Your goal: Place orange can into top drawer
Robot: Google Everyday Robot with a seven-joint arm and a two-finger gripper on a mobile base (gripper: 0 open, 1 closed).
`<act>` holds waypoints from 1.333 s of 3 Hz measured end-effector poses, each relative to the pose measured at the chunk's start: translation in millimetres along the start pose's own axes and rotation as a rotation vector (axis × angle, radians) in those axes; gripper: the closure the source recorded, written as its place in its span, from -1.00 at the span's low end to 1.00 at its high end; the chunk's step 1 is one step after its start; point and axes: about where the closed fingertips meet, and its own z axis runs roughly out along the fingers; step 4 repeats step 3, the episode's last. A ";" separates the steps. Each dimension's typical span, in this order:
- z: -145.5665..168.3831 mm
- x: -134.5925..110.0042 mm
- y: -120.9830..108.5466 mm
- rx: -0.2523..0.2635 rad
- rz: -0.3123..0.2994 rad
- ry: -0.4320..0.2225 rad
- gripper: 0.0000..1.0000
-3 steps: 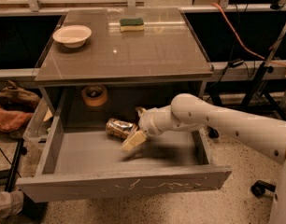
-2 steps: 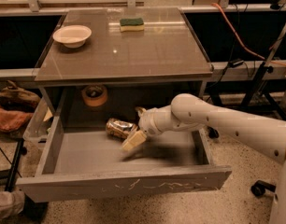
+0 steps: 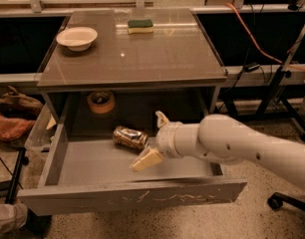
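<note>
The orange can (image 3: 128, 137) lies on its side on the grey floor of the open top drawer (image 3: 92, 166), near the back and left of centre. My gripper (image 3: 147, 141) is inside the drawer just right of the can, with its fingers spread apart. One cream fingertip (image 3: 142, 161) hangs in front of the can's right end, and the other (image 3: 160, 118) points up behind it. The fingers do not clamp the can. The drawer's front panel (image 3: 132, 197) bears white scratches.
On the table top (image 3: 157, 54) stand a white bowl (image 3: 76, 37) and a green-and-yellow sponge (image 3: 140, 26). A tan tape roll (image 3: 100, 101) sits inside the drawer, at its back left. Clutter and a plastic bin (image 3: 37, 133) lie to the left, and a stand leg (image 3: 277, 83) is to the right.
My gripper and arm have drawn back slightly toward the front right. The can stays lying in the drawer.
</note>
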 end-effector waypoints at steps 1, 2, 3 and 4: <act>-47.7 -29.6 45.4 0.135 -0.084 0.017 -1.00; -64.0 -38.0 82.5 0.149 -0.157 0.053 -1.00; -64.0 -38.0 82.5 0.149 -0.157 0.053 -1.00; -64.0 -38.0 82.5 0.149 -0.157 0.053 -1.00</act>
